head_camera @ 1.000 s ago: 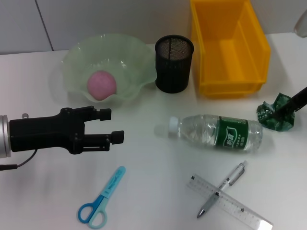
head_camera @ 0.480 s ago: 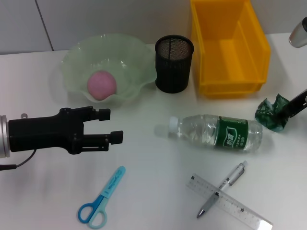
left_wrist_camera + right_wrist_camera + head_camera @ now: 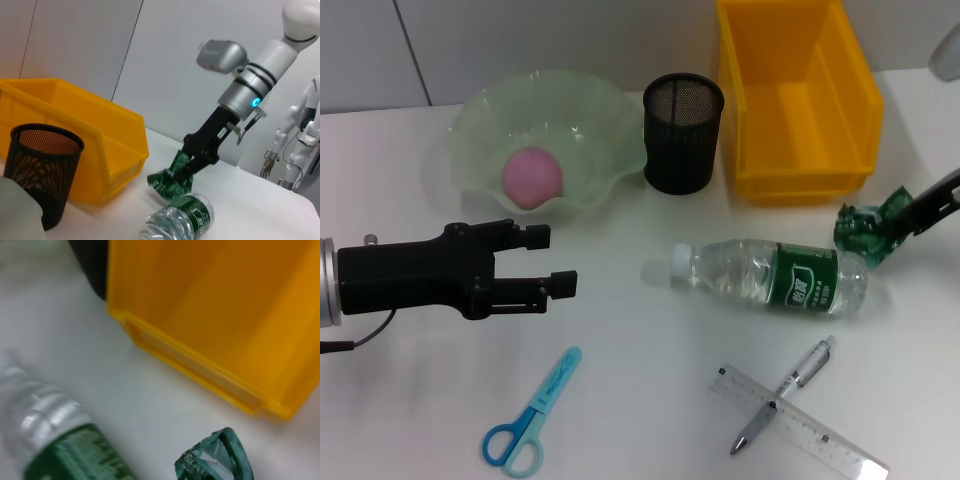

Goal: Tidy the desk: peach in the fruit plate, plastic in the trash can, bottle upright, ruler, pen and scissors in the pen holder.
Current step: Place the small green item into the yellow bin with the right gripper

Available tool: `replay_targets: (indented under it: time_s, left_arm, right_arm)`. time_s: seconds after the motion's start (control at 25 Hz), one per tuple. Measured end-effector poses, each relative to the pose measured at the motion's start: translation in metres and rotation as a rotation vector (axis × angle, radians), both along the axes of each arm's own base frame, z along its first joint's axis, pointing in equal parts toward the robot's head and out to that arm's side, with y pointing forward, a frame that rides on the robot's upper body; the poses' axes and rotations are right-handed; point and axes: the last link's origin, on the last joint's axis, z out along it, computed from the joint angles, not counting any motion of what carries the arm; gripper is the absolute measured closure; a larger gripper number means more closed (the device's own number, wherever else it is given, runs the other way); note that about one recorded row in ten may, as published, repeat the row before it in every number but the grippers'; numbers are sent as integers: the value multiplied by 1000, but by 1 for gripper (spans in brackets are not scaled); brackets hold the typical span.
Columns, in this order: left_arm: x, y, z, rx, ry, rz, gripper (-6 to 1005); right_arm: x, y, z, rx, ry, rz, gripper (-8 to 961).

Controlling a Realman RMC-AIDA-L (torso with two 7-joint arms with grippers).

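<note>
My right gripper [image 3: 898, 217] is closing on the crumpled green plastic [image 3: 863, 229], which lies on the table by the bottom end of the lying bottle [image 3: 770, 278] and in front of the yellow bin [image 3: 800, 100]. The left wrist view shows the right gripper [image 3: 189, 167] closing on the plastic [image 3: 170, 184]. My left gripper [image 3: 558, 262] is open and empty in front of the green plate [image 3: 480, 110], which holds the pink peach [image 3: 532, 178]. The scissors [image 3: 530, 415], pen [image 3: 785, 393] and ruler [image 3: 805, 425] lie near the front edge. The black mesh pen holder [image 3: 683, 132] stands empty.
The pen lies across the ruler. The pen holder stands between the plate and the bin. A white humanoid figure [image 3: 300, 135] stands beyond the table in the left wrist view.
My right gripper has dragged the green plastic a little left on the table, toward the bottle and the bin. The left arm has not moved.
</note>
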Motion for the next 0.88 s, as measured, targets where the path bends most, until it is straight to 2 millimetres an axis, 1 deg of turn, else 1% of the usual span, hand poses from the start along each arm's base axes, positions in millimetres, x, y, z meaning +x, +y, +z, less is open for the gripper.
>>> replay_targets:
  time_s: [0.16, 0.28, 0.4, 0.52, 0.64, 0.88]
  left_arm:
    - [1, 0, 0, -2, 0, -1, 152]
    - [1, 0, 0, -3, 0, -1, 152]
    - [1, 0, 0, -3, 0, -1, 152]
    - [1, 0, 0, -3, 0, -1, 152]
    - [0, 0, 0, -2, -1, 0, 152]
    - [0, 0, 0, -3, -3, 0, 152]
  right_arm:
    - [-17, -3, 15, 1, 43, 37, 889]
    - [-34, -5, 32, 25, 115, 84, 901]
    - [-50, -5, 51, 64, 225, 133, 913]
    - [-58, 3, 65, 136, 295, 166, 925]
    - [-57, 16, 67, 222, 301, 177, 941]
    - [-61, 43, 49, 330, 257, 211, 944]
